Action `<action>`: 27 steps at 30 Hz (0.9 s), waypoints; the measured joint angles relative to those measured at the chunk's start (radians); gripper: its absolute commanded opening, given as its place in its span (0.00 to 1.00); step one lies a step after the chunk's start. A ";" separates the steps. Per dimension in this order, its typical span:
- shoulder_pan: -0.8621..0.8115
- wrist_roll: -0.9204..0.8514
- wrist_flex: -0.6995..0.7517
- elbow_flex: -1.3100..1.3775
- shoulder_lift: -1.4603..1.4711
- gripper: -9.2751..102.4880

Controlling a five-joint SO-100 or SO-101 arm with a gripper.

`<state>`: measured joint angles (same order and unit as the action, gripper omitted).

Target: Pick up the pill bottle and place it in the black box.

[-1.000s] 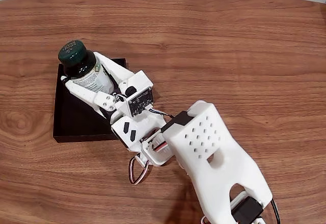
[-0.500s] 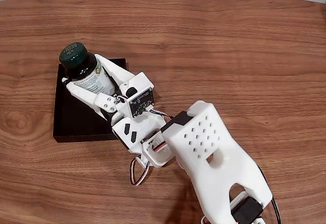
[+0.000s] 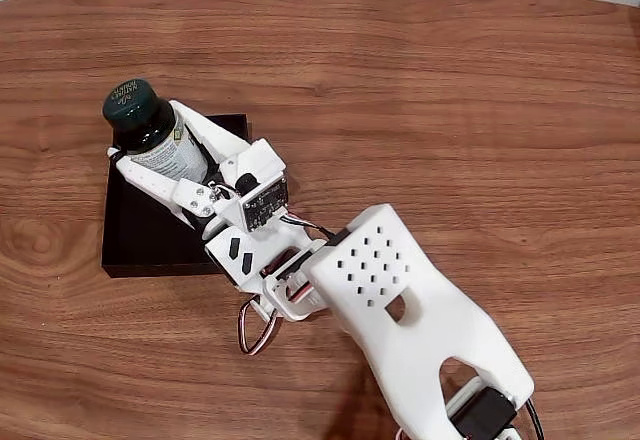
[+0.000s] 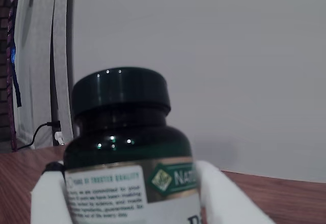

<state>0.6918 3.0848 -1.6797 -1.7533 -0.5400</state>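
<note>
**Currently: bottle clamped in gripper above box corner**

Fixed view: the white arm (image 3: 400, 320) reaches from the lower right of the frame toward the upper left across a wood-grain table (image 3: 480, 100). The gripper (image 3: 135, 150) has its two white fingers closed narrowly around the pill bottle (image 3: 150, 130), one finger on each side of the labelled body. Bottle is tilted, its dark green cap (image 3: 131, 103) pointing up and left; light lettering is visible on the cap top but too small to read.

The black box (image 3: 140, 235) lies flat on the table under the gripper, its upper part covered by the fingers and bottle. The cap overlaps the box's upper left corner as seen from this camera. Cannot tell whether the bottle's base touches the box floor or hangs above it.

A loop of cable (image 3: 255, 325) hangs beside the arm, just below the box's lower right corner.

Wrist view: bottle (image 4: 122, 142) sits close to the lens, cap uppermost, white printed label facing the camera. White fingers (image 4: 224, 198) flank it on both sides, touching the body. Behind it, a plain pale wall (image 4: 229, 56) and a strip of table.
</note>
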 measured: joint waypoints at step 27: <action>-0.066 -0.002 -0.026 -0.241 -0.077 0.37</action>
<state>0.6259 3.0833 -1.7058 -1.9942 -0.6167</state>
